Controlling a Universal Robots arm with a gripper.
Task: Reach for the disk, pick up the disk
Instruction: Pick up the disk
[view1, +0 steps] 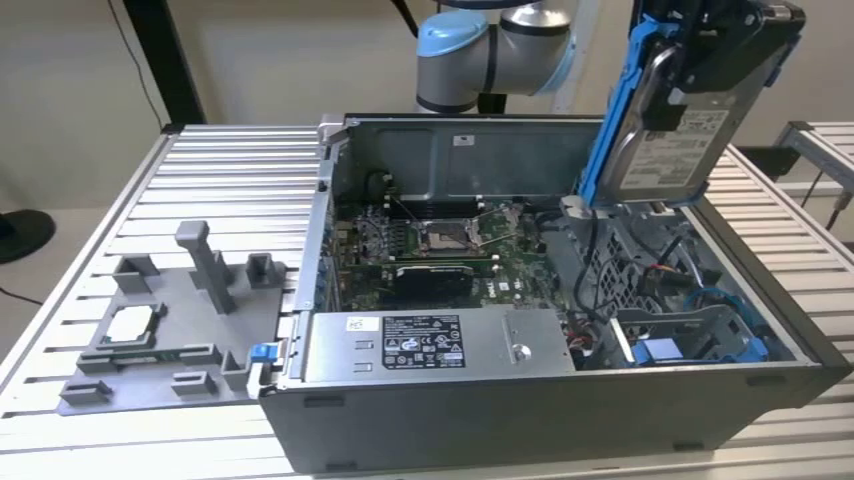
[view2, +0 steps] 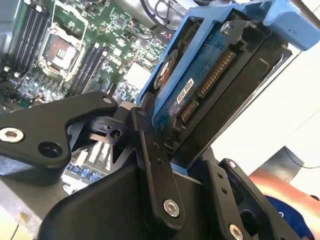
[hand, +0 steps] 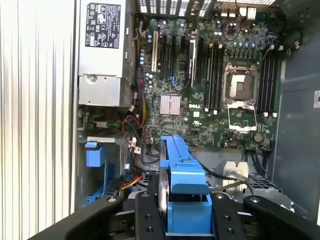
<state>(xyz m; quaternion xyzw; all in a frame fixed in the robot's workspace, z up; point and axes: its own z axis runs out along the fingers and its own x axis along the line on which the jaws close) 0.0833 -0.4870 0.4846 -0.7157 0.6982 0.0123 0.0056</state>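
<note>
Exterior view: disk (view1: 663, 140) in end effector (view1: 707, 60).

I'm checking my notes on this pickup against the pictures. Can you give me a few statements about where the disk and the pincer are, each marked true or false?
1. The pincer is shut on the disk. True.
2. The disk lies flat in its bay inside the computer case. False: it is held up above the open case, standing nearly on edge.
3. A blue bracket runs along the disk's edges. True.
4. The grey tray sits inside the case. False: it rests on the slatted table, at the exterior view's left of the case.
5. The grey box with the black label is inside the case. True.
</note>
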